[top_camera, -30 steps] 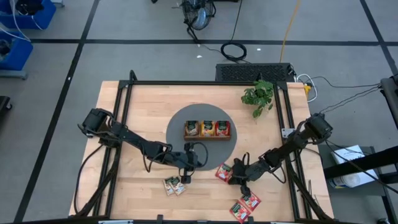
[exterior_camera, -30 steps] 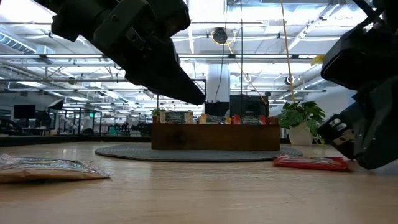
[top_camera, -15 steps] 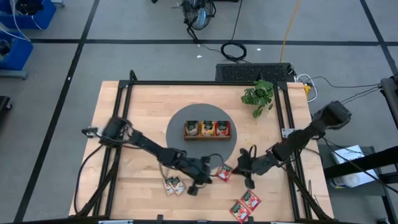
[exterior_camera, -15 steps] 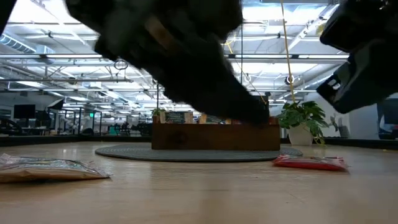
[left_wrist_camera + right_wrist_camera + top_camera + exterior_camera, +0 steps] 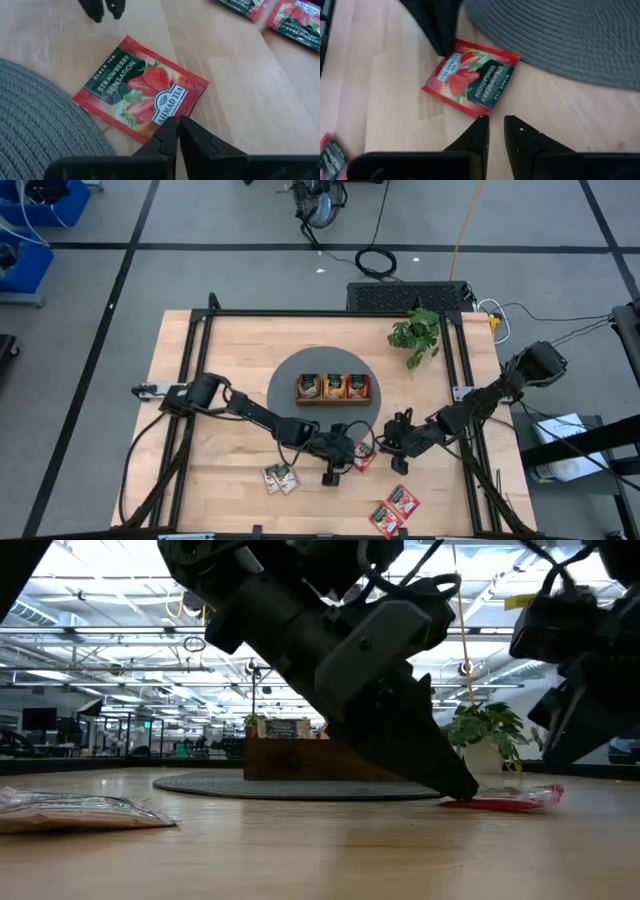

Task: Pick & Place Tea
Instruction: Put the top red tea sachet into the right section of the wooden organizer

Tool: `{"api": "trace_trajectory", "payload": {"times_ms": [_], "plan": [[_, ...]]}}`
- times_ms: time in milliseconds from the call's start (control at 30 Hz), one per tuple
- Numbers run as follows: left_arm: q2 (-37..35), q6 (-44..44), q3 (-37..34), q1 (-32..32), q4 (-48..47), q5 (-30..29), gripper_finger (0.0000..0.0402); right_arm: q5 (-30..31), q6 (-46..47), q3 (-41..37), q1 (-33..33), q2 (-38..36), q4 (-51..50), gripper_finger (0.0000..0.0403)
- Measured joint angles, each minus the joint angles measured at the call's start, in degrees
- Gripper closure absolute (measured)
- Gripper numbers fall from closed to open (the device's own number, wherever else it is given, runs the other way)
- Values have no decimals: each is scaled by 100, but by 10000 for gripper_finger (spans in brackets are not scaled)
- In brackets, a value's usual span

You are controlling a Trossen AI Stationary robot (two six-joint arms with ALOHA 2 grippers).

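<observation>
A red strawberry tea sachet [image 5: 140, 85] lies flat on the wood just off the near right edge of the round grey mat [image 5: 290, 405]. My left gripper [image 5: 177, 120] is shut, with its tips down at this sachet [image 5: 364, 460]. My right gripper [image 5: 496, 120] hovers a little to the sachet's right, slightly open and holding nothing. The wooden tray [image 5: 332, 388] stands on the mat with three sachets upright in it. Two beige sachets [image 5: 280, 478] lie near the front edge, and two red ones [image 5: 395, 510] lie at the front right. My left gripper touches the sachet with its shut fingertips at the edge nearest that arm [image 5: 167, 116], beside the brand label. The fingers slant down from the table's left. The sachet lies on the wood; in the low view its end toward the right arm [image 5: 545, 793] looks slightly raised.
A potted plant [image 5: 415, 335] stands at the far right of the table. A black metal frame [image 5: 200, 360] runs along the table's sides. Bare wood lies between the beige sachets and the red pair at the front.
My left gripper has swept toward the table's right and come down until its tips reach the red sachet. My right gripper has risen off that sachet and drawn back a little toward the right edge. The sachet has stayed in place.
</observation>
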Motion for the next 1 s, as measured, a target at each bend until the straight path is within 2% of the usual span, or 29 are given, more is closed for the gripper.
{"api": "trace_trajectory", "payload": {"times_ms": [333,600,867,1000], "plan": [[40,-9,6,16,-118,-3,376,-1019,777,0,-662,93,109,295],[44,135,4,24,-134,-5,376,-1992,1189,-191,-944,96,275,288],[224,221,6,167,33,34,376,-2044,1311,-398,-993,182,774,293],[468,122,14,351,573,550,376,-2084,1351,-392,-993,562,1151,293]]}}
